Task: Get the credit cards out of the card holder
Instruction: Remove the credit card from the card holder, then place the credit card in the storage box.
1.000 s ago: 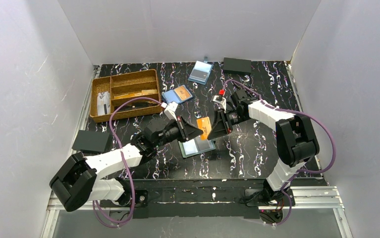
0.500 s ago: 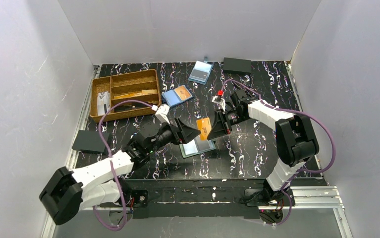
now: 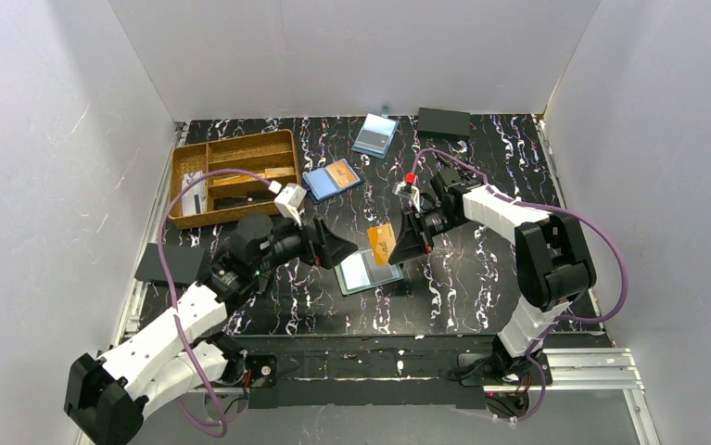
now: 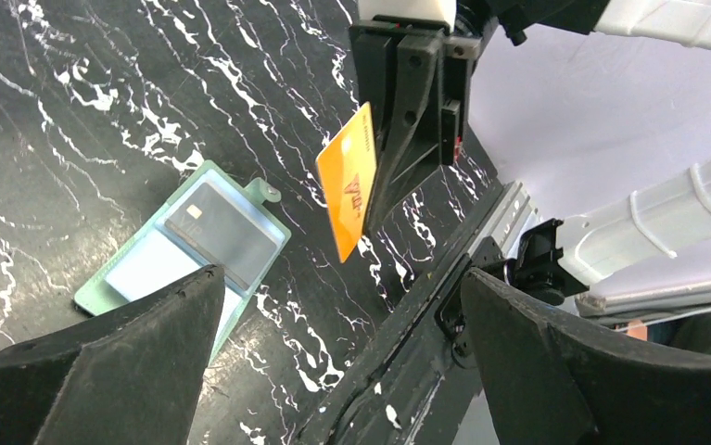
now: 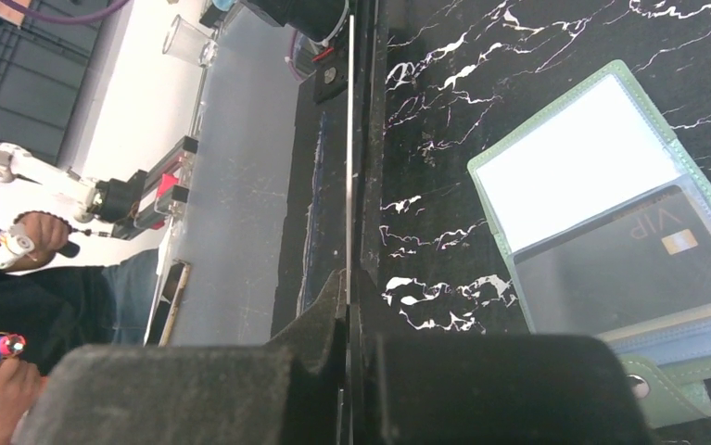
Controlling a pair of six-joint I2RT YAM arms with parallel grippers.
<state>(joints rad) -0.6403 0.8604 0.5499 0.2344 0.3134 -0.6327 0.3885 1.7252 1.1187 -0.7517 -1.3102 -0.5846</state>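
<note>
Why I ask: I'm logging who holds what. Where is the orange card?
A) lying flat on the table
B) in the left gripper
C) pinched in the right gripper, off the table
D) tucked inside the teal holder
C: the orange card is clamped in the shut right gripper above the table; the left gripper stands open and empty, and the card holder holds a dark card.

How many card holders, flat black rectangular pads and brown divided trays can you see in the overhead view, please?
Card holders: 3 (dark teal-green open holder, bright blue holder, pale-blue holder)
Flat black rectangular pads: 2
Brown divided trays: 1
Total: 6
</note>
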